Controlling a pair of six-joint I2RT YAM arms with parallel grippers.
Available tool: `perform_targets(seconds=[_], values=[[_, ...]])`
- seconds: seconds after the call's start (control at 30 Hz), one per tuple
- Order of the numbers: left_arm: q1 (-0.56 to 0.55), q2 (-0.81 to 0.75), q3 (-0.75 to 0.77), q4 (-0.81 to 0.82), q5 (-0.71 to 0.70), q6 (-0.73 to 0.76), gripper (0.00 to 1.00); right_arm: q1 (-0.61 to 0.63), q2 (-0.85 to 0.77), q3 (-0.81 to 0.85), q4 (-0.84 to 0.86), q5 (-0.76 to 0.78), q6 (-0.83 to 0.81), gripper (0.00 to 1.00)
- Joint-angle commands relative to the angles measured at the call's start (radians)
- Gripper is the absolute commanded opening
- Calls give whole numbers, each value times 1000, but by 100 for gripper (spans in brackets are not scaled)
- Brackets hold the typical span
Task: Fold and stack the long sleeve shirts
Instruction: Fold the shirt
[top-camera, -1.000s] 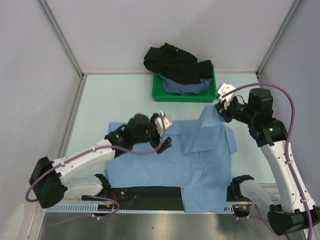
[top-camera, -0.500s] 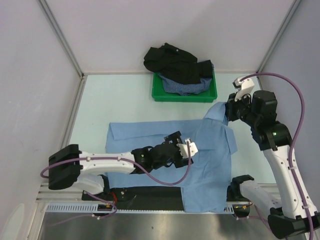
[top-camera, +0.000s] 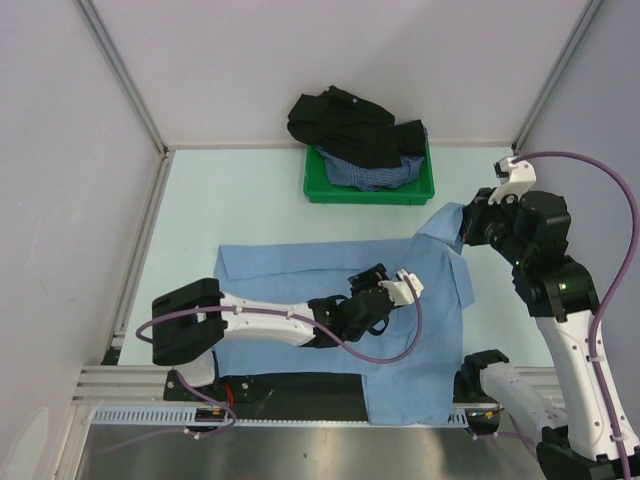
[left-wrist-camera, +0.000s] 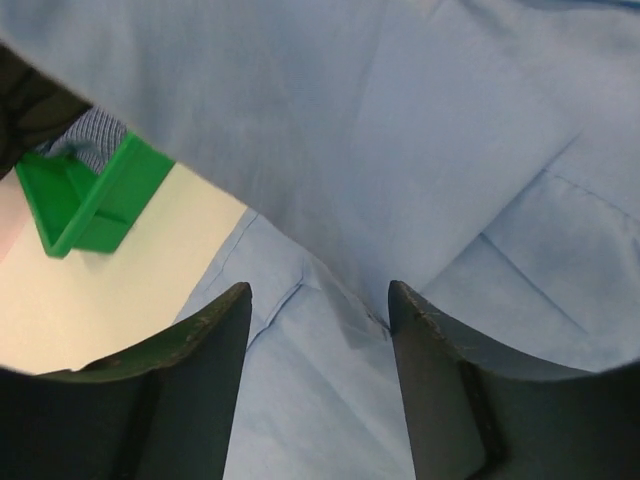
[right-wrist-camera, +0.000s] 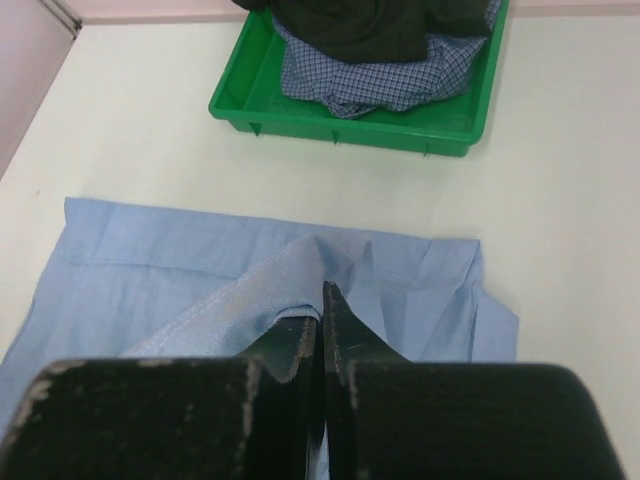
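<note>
From the top camera, the green tray (top-camera: 360, 195) sits at the far end of the table (top-camera: 240, 200), with a black shirt (top-camera: 345, 125) heaped on top and spilling over the tray's back rim. A blue checked shirt (top-camera: 365, 175) is under it, inside the tray. The light blue shirt (top-camera: 415, 370) is spread flat on the table on the near side of the tray, well apart from it. The left gripper (top-camera: 405, 288) is low over the middle of that shirt, nearer than the tray. The right gripper (top-camera: 465, 225) is just nearer than the tray's right corner, at the shirt's far right corner, which is lifted off the table.

The left wrist cam is mostly light blue cloth. The two dark fingers (left-wrist-camera: 200, 390) are spread apart with nothing pinched between them, and the shirt's folds and seams show in the gap. The tray peeks in at the upper left with a bit of the checked shirt in it.

On the right wrist cam, that gripper's jaws are pressed together and pinching a ridge of the light blue shirt, which tents up to the tips. The tray is straight beyond that, with both darker shirts in it.
</note>
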Motion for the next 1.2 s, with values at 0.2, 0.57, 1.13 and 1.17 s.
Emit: perform_targets(seconds=[0.2, 0.57, 1.13, 1.17], values=[[59, -48, -35, -75, 109, -40, 10, 3, -44, 28, -3, 33, 32, 0], [144, -130, -62, -262, 882, 190, 0, 2, -30, 38, -3, -36, -21, 0], [242, -715, -185, -506, 828, 218, 82, 64, -32, -168, -42, -142, -41, 0], [248, -788, -188, -494, 724, 186, 97, 78, 0, -180, -19, -139, -41, 0]])
